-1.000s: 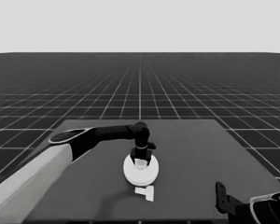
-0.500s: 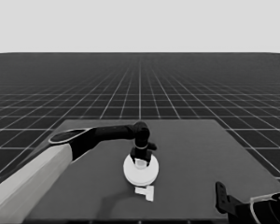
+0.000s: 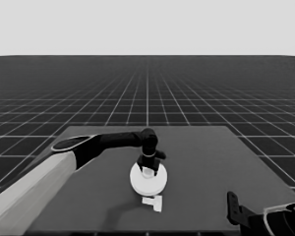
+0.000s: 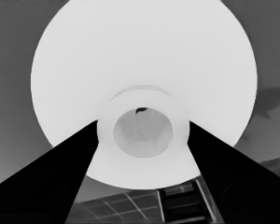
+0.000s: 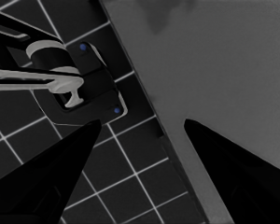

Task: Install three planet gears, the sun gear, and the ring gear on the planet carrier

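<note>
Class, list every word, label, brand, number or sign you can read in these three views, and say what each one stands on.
None: no view shows any readable text.
The larger round part is plain white, with the left gripper at its raised hub.
The thin white piece and the table are unmarked.
The parked right gripper looks past the table's corner at dark machinery, which bears only small blue lights.

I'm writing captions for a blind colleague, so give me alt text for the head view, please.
The left pincer stands over the raised hub of the larger round part at the middle of the dark table, its arm reaching in from the left. A thin white piece lies just in front; the right arm waits at the lower right corner.
</note>
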{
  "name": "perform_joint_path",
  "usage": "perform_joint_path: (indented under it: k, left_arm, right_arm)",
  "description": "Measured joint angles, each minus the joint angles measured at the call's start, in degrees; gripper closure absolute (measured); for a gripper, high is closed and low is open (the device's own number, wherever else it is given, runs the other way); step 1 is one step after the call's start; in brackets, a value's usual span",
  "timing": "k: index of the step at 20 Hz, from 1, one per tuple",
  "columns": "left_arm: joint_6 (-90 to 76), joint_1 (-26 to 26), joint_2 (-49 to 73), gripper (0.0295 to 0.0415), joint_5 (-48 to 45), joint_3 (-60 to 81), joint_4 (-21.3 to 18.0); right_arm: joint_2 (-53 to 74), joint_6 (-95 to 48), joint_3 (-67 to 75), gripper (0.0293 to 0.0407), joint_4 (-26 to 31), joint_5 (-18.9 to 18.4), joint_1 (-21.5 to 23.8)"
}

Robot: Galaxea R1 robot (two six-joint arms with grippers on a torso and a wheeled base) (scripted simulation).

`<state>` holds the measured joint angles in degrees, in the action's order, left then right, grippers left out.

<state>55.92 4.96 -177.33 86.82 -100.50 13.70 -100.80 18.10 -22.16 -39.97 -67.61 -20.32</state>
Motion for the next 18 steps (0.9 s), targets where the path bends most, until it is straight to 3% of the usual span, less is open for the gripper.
perform_joint_path:
  k: [16, 17, 18]
  left_arm:
    - [-8.00, 0.00, 0.00, 0.0362, 0.00, 0.00, 0.00]
    - [-8.30, -0.02, -0.01, 0.0337, 0.00, 0.01, -0.01]
    - [-8.48, -0.04, -0.02, 0.0329, -0.01, 0.02, -0.01]
  right_arm:
    - [0.00, 0.00, 0.00, 0.0315, 0.00, 0.00, 0.00]
    - [0.00, 0.00, 0.00, 0.0315, 0.00, 0.00, 0.00]
    - [0.00, 0.00, 0.00, 0.0315, 0.00, 0.00, 0.00]
